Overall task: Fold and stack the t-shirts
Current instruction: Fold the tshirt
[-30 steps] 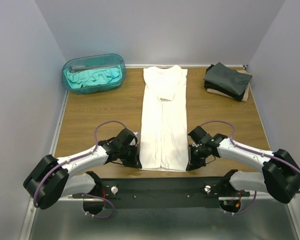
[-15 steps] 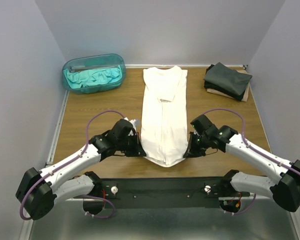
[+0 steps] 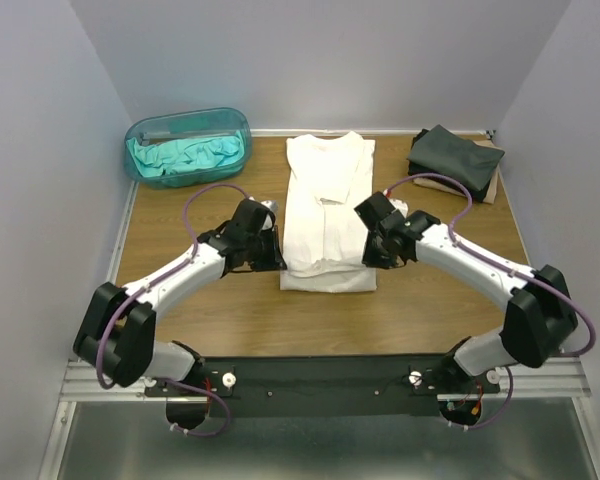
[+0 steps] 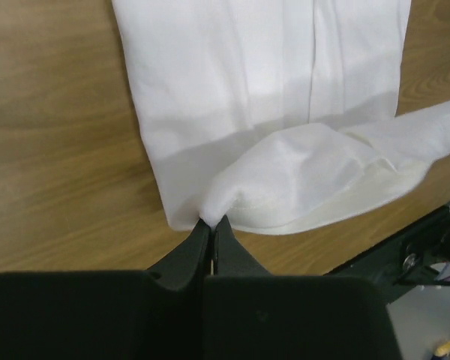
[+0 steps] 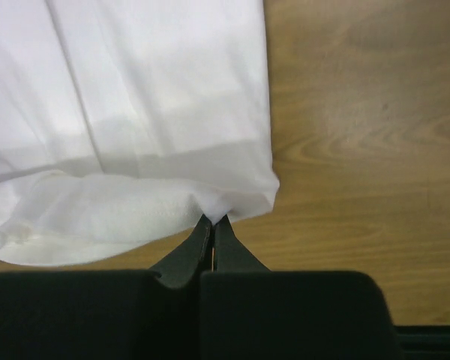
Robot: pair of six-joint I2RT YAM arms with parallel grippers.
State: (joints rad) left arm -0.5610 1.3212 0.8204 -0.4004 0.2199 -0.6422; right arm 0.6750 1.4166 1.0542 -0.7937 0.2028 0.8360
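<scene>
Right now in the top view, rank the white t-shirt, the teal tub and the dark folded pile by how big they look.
1. white t-shirt, clearly the largest even with its near end doubled over
2. teal tub
3. dark folded pile, only somewhat smaller than the tub

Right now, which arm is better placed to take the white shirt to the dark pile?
Probably right: the right gripper pinches the white shirt on the side nearer the dark pile; the left gripper is farther.

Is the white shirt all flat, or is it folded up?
Partly folded. The white shirt has its near end doubled up over its middle, each corner pinched by the left gripper and right gripper.
</scene>
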